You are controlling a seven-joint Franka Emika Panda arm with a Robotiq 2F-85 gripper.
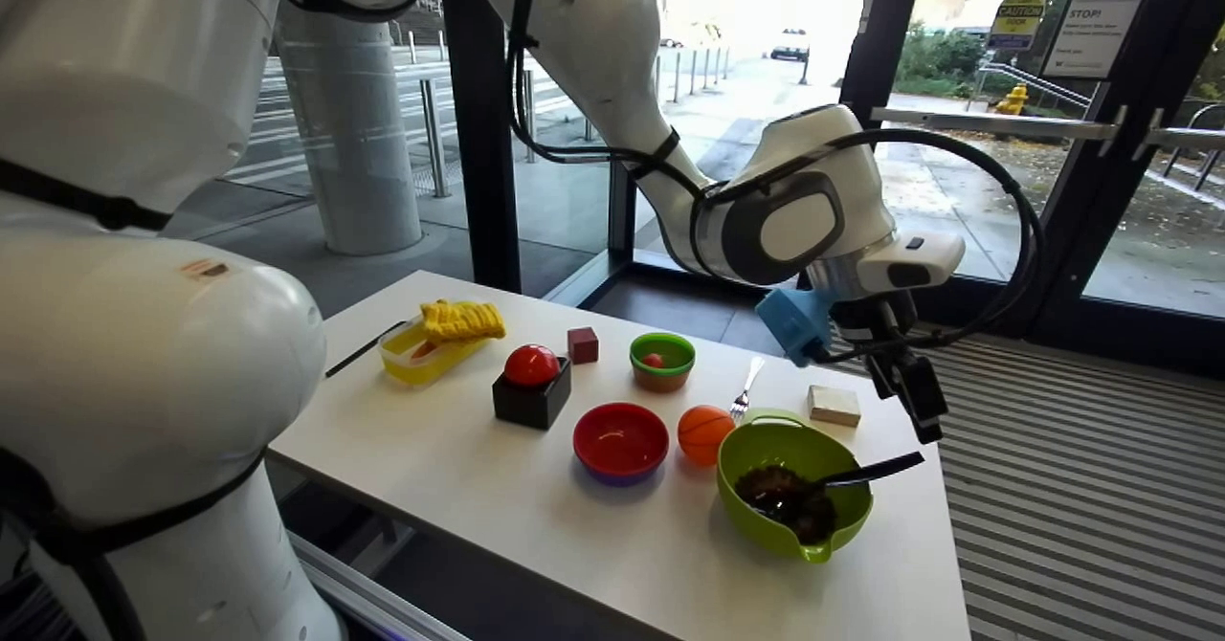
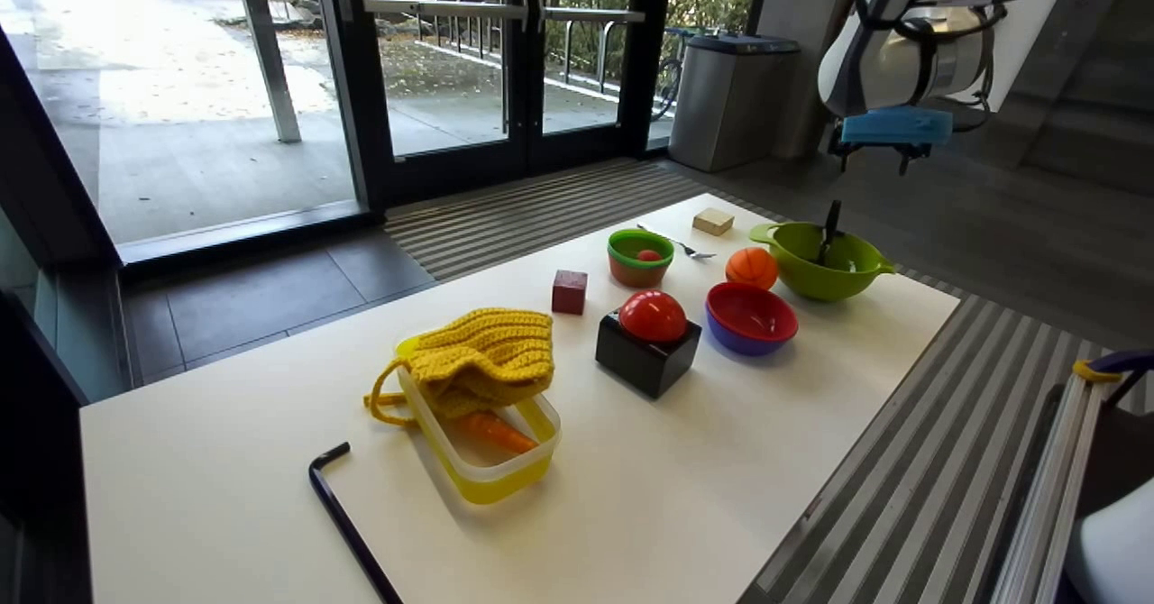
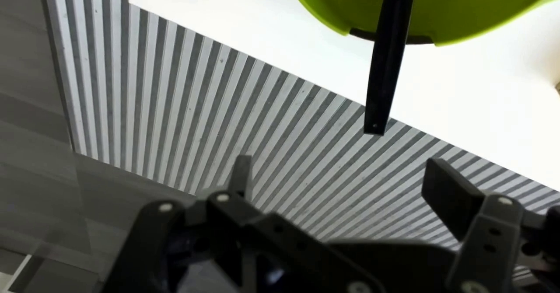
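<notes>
Jaws gape near a glossy black handle (image 3: 385,74) jutting from a green bowl (image 3: 463,4).

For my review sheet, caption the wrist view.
Open, empty Robotiq gripper near a black utensil handle jutting from a green mixing bowl.

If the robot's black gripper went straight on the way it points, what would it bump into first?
Probably the slim black handle jutting from the round green bowl; depth is unclear, so the open gripper might slip past, towards the grey striped floor mat.
</notes>
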